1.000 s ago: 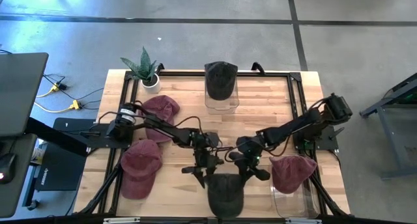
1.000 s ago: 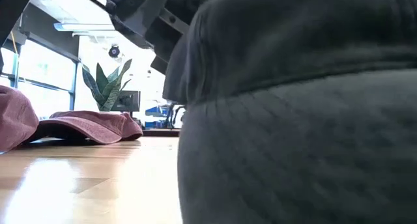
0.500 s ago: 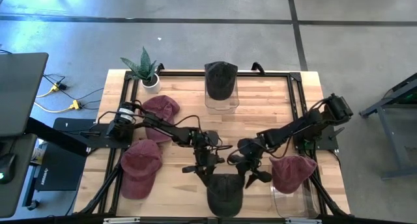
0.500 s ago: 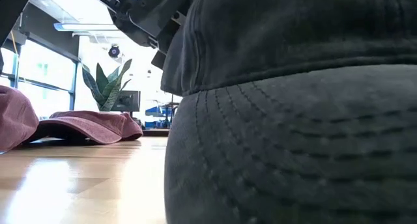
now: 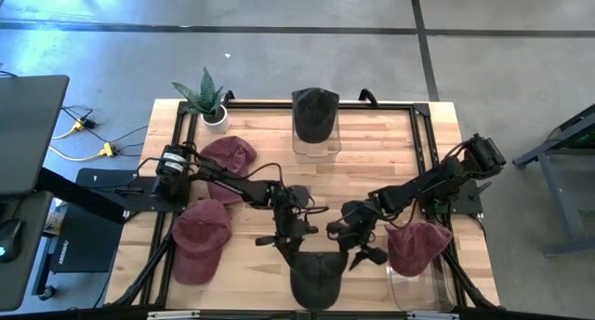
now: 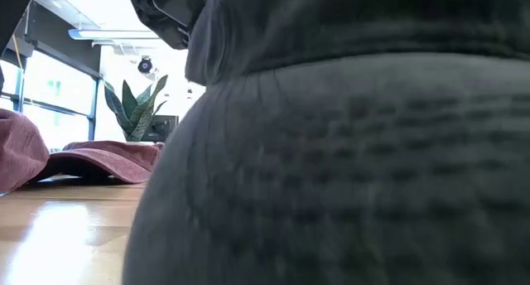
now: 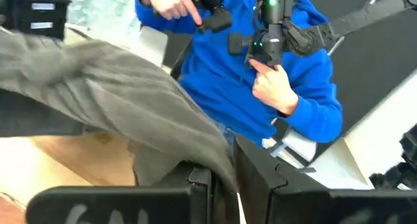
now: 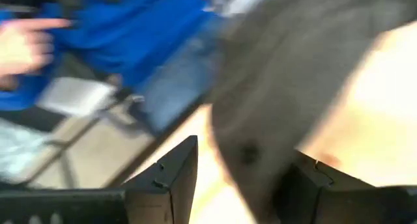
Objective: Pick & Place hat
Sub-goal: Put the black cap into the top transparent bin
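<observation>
1. My left gripper [image 5: 296, 246] is closed on the dark grey hat [image 5: 314, 278], pinching the edge of its fabric; in my left wrist view the cloth [image 7: 130, 113] goes down between my two dark fingers [image 7: 199, 185].
2. The dark grey hat is held up over the front edge of the wooden table [image 5: 372, 143], in the middle of that edge, between my two grippers.
3. My right gripper [image 5: 361, 248] is just beside the same hat, on its right side. Its jaws stand apart, and in my right wrist view the grey fabric [image 8: 287, 74] shows between and beyond my fingers [image 8: 172, 178], but I cannot tell if they touch it.
4. In the low view the dark grey hat [image 6: 348, 169] is so near that it fills most of the picture.
5. Left of the dark grey hat, near the table's left front corner, lies a maroon hat [image 5: 200, 232]. A second maroon hat [image 5: 230, 155] lies behind that one, near the potted plant [image 5: 209, 101] at the table's back left corner.
6. A third maroon hat [image 5: 416, 246] rests on a clear container [image 5: 414, 287] at the right of the dark grey hat.
7. Another dark hat [image 5: 314, 113] sits on a clear stand [image 5: 316, 145] at the middle of the table's back edge.
8. Beyond the table a person in a blue top [image 7: 260, 87] shows in my left wrist view, one hand [image 7: 273, 87] in front of the chest.
</observation>
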You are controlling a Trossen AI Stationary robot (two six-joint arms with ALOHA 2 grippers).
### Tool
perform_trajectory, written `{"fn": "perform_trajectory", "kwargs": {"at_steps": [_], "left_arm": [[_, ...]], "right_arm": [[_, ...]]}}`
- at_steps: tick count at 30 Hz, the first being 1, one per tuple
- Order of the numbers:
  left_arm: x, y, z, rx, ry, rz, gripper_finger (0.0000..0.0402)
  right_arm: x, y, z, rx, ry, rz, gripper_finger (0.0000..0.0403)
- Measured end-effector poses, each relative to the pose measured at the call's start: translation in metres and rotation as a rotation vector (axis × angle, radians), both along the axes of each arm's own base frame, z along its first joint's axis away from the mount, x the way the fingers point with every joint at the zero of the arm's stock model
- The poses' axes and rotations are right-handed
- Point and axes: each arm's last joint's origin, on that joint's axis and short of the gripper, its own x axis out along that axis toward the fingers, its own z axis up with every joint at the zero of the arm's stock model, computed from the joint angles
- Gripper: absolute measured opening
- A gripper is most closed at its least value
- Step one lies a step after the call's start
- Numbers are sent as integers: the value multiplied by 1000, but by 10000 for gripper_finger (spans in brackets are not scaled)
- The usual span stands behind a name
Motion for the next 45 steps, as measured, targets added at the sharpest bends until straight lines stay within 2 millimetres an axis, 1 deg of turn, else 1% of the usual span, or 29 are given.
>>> {"fn": "perform_trajectory", "kwargs": {"at_steps": [3, 7, 10, 13, 15, 18, 21, 25, 28, 30, 36, 39, 42, 45], "left_arm": [[2, 0, -2, 29, 19, 72, 48], [5, 3, -4, 76, 29, 194, 48], [6, 3, -3, 89, 29, 232, 48], [10, 2, 4, 65, 64, 243, 48], [11, 2, 6, 47, 84, 226, 48], [9, 4, 7, 30, 48, 127, 48], [8, 3, 7, 14, 26, 57, 48], [7, 3, 8, 7, 23, 37, 48], [7, 3, 8, 6, 23, 36, 48], [7, 3, 8, 6, 27, 36, 48], [7, 3, 8, 7, 28, 39, 48], [7, 3, 8, 9, 28, 45, 48], [8, 3, 7, 18, 26, 67, 48], [8, 3, 7, 27, 26, 89, 48]], "right_arm": [[2, -2, 0, -45, -29, -65, 161], [6, 0, 6, -23, -119, -64, 160], [8, 0, 10, -7, -161, -66, 150], [8, 0, 10, -6, -160, -65, 136], [8, 1, 10, -5, -161, -61, 130], [6, 4, 10, 7, -162, -32, 127], [3, 10, 12, 54, -152, 57, 128], [-1, 16, 14, 110, -164, 181, 131], [-2, 16, 14, 121, -169, 204, 131], [0, 15, 13, 95, -155, 147, 131], [5, 8, 8, -10, -112, -107, 131], [5, 9, 9, -12, -115, -120, 131], [6, 13, 12, 5, -161, -117, 131], [10, 15, 16, 32, -202, -192, 131]]}}
